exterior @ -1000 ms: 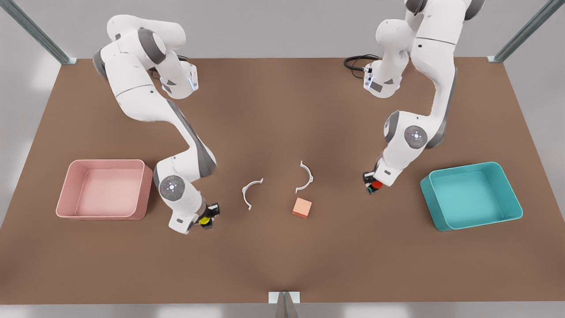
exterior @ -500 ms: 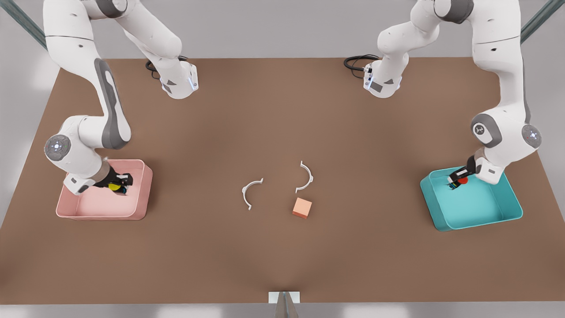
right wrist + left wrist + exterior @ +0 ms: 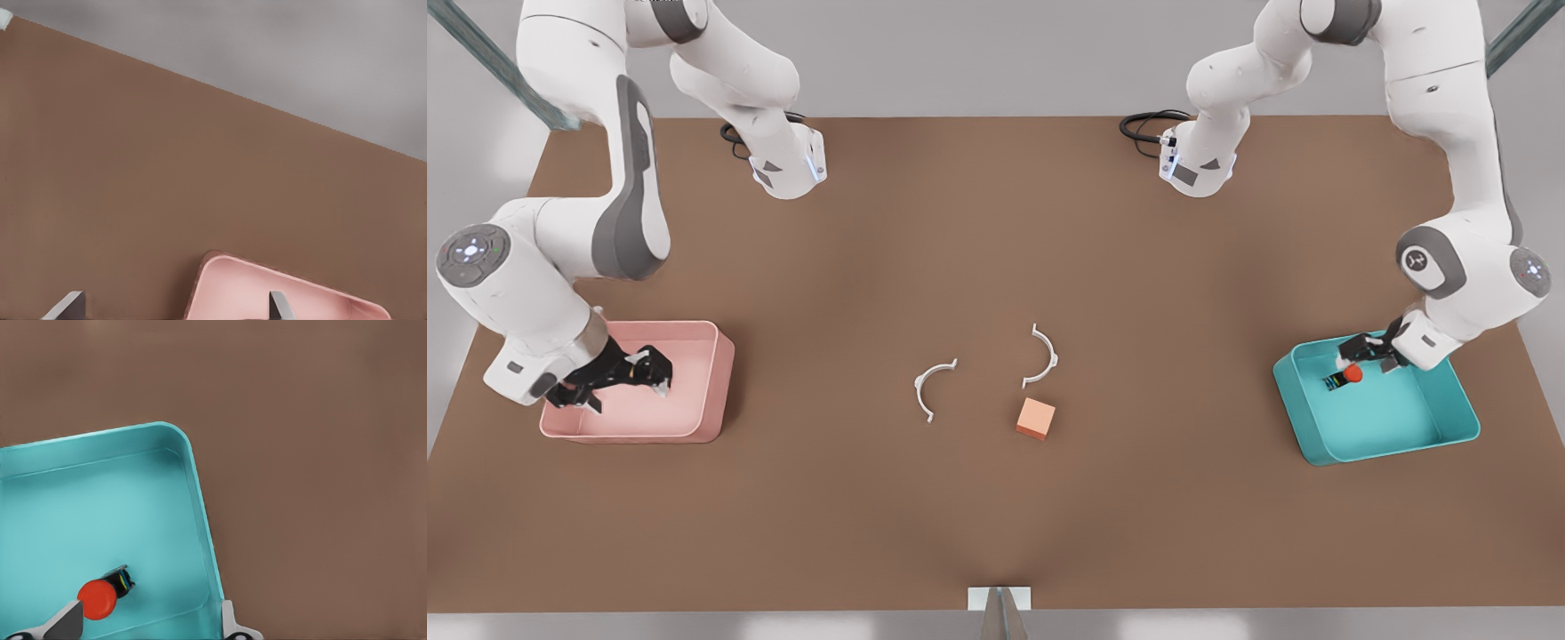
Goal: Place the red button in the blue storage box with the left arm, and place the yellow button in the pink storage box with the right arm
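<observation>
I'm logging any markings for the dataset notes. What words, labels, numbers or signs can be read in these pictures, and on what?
None: no readable text on the blue storage box, pink storage box, red button or orange block.
Small emblem on an arm joint: too small to read.

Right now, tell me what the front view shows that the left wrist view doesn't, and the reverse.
Front view alone: the pink box with the right claw open over it, two white curved clips, an orange cube, both arms.

Left wrist view alone: a close look at the left claw's fingertips, spread apart beside the red button.

Both: the red button lying inside the blue box, the open left claw above it, and the brown table.
</observation>
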